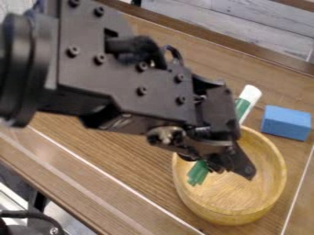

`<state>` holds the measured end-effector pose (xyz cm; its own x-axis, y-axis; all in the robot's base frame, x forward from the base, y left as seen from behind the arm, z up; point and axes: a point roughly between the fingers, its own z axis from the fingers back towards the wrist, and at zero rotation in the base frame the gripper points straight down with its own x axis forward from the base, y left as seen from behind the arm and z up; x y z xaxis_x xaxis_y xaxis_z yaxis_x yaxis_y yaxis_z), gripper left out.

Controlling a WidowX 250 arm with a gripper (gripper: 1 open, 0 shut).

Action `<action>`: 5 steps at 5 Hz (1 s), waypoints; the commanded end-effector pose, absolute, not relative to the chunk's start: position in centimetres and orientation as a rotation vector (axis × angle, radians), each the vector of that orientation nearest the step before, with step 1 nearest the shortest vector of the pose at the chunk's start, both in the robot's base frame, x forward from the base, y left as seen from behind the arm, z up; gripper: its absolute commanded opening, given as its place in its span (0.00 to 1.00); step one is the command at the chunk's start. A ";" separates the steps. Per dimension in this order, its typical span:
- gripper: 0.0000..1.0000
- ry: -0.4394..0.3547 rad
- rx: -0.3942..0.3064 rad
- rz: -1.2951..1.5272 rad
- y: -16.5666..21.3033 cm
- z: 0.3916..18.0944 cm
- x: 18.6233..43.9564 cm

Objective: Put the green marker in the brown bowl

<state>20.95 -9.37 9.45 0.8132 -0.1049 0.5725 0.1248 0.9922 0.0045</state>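
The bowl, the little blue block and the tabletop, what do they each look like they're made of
The brown bowl looks like light wood with a matte finish: grain lines show on its floor and its rim is thick. The blue block is a uniform matte blue with soft edges, perhaps foam or painted wood. The tabletop shows brown streaked grain, either wood or wood-look laminate, with a slight sheen.

One brown bowl [263,188] sits on the table [86,161]. One green-and-white marker, its green end [199,173] down inside the bowl and its white end sticking up behind the gripper. One blue block [285,120]. One gripper [218,163].
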 end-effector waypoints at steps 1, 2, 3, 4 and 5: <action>0.00 -0.640 -0.053 -0.125 -9.8 10.4 21.1; 0.00 -0.648 -0.060 -0.119 -9.7 10.7 20.9; 0.00 -0.657 -0.071 -0.114 -9.7 11.0 20.7; 0.00 -0.648 -0.094 -0.107 -9.5 11.6 20.6; 0.00 -0.643 -0.116 -0.096 -9.4 12.2 20.6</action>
<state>19.74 -8.95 10.86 0.8184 -0.0670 0.5707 0.1237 0.9904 -0.0612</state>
